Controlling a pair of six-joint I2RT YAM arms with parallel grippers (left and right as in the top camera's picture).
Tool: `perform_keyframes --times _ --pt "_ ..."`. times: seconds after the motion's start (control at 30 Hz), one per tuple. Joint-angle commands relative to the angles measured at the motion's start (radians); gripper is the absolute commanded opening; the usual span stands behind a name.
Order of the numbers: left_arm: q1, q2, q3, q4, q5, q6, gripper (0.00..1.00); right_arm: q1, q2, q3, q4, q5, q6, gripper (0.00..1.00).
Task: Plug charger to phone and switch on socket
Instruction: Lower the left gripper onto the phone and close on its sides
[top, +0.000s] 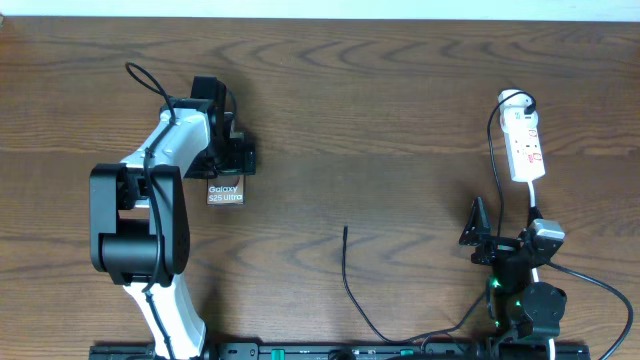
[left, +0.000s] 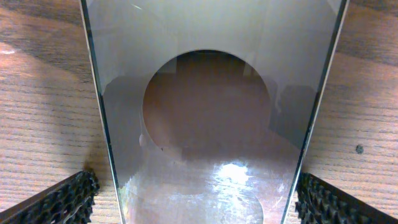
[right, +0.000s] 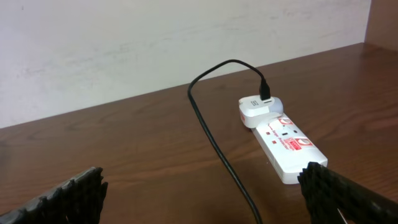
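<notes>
The phone (top: 225, 192) lies flat at the left of the table, its white "Galaxy S25 Ultra" text showing. My left gripper (top: 230, 165) hangs over its far end. In the left wrist view the glossy phone (left: 205, 106) with its large circle fills the space between the open fingers (left: 65, 200), one pad on each side of it. The charger (top: 350, 290) is a thin black cable whose loose tip (top: 345, 231) rests mid-table. It runs to the white socket (top: 526, 145) at the far right. My right gripper (top: 503, 228) stands open and empty short of the socket (right: 283, 140).
A white adapter (right: 258, 111) sits in the socket's far end with the black cable (right: 214, 140) plugged into it. A pale wall runs behind the table's far edge. The socket's white cord (top: 535, 200) passes the right arm.
</notes>
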Motion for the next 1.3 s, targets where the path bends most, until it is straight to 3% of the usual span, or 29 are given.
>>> perform_keyframes --times 0.0,0.97,1.27 --pt "-0.001 0.016 -0.014 0.005 0.013 0.013 1.0 0.006 -0.005 -0.001 -0.003 -0.002 -0.014 0.99" --pt "-0.001 0.016 -0.014 0.019 -0.031 0.043 1.0 0.006 -0.005 -0.001 -0.003 -0.002 -0.014 0.99" --pt "-0.001 0.016 -0.014 0.019 -0.028 0.043 0.96 0.006 -0.005 -0.001 -0.003 -0.002 -0.014 0.99"
